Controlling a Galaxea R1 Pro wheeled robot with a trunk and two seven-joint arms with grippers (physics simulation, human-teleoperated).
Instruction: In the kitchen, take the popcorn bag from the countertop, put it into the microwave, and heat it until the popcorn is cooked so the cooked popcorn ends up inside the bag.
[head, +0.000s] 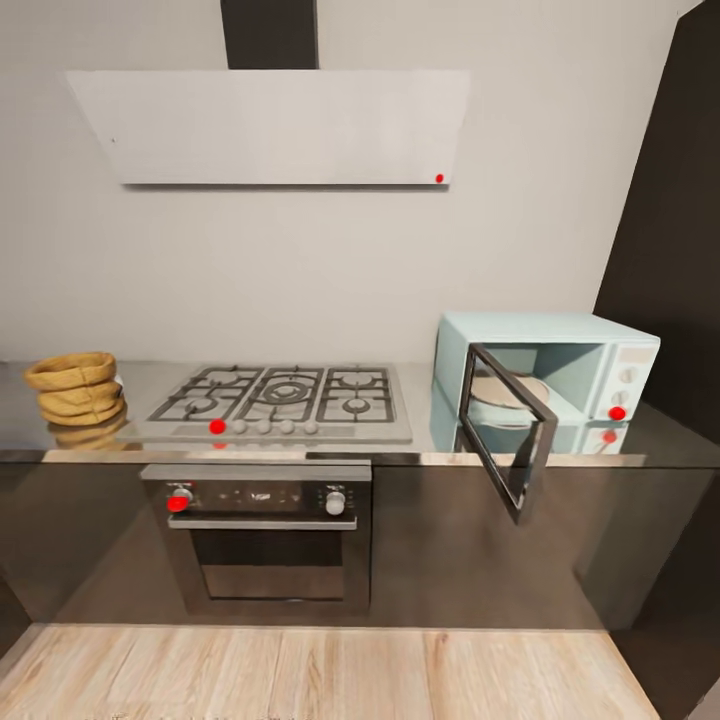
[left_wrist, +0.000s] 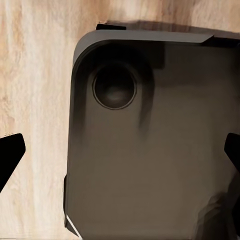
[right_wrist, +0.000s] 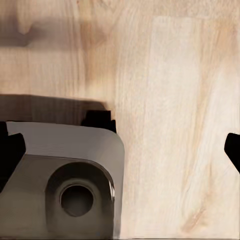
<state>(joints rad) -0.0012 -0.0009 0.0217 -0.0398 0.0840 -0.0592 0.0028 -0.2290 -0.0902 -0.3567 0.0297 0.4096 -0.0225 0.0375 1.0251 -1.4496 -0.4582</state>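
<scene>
Left of the hob on the long grey brushed-steel countertop stands the tan-brown paper popcorn bag, a squat ridged sack upright on its base, its long axis vertical and its rolled rim facing up. It sits just beside the grey gas hob with black grates, above the black oven with a steel bar handle. Well apart, at the counter's right end, the small pale blue-white microwave has its dark glass door swung out toward the camera, the cavity open. A white flat hood hangs on the wall above the hob.

Both wrist views look down on pale wooden floor and the robot's dark grey base. The left gripper has its black fingertips spread to opposite edges, wide open and holding nothing; the right gripper is likewise wide apart and empty.
</scene>
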